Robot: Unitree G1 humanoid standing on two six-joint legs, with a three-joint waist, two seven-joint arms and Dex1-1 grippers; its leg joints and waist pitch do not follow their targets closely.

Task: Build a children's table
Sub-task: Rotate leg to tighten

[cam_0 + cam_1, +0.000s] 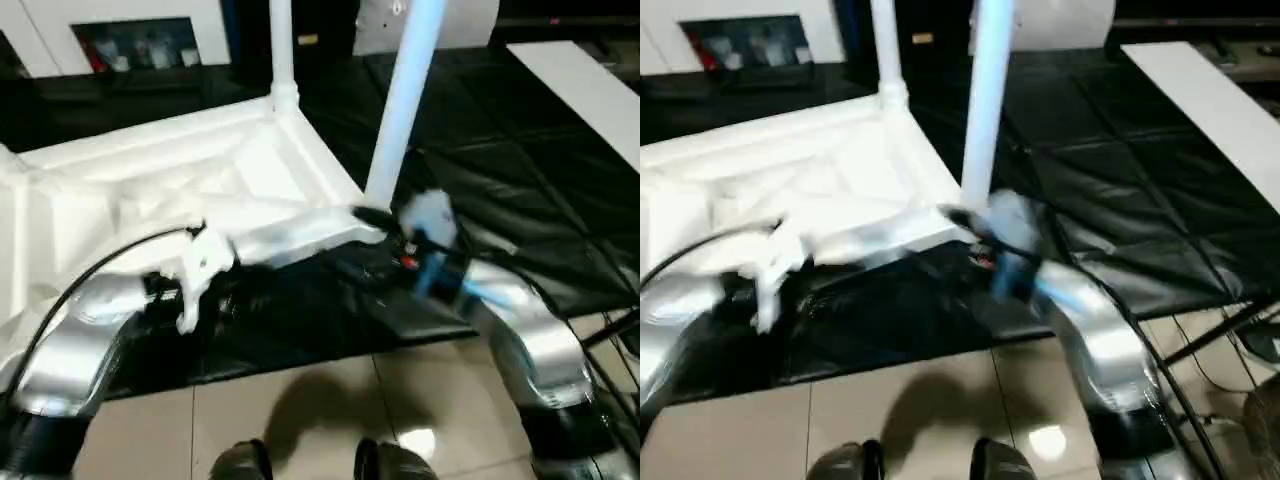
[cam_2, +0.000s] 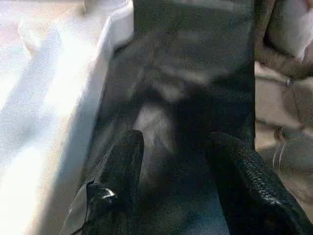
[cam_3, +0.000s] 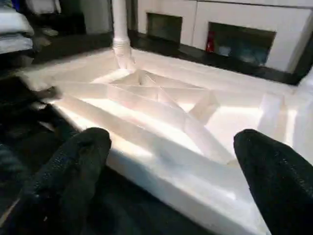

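Upturned white plastic ribbed table top on the black-sheeted counter.
Right hand gapes wide, empty, before its rim; left hand half-spread, empty, beside it.

place: lab/workshop | cues: black-sheeted workbench, tiled floor, white cabinets

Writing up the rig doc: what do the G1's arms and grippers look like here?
Silver rounded forearms; a black cable loops over the left one. White wrist housings, with blue and red marks at the right wrist. Each gripper has two black, textured, rounded fingers.
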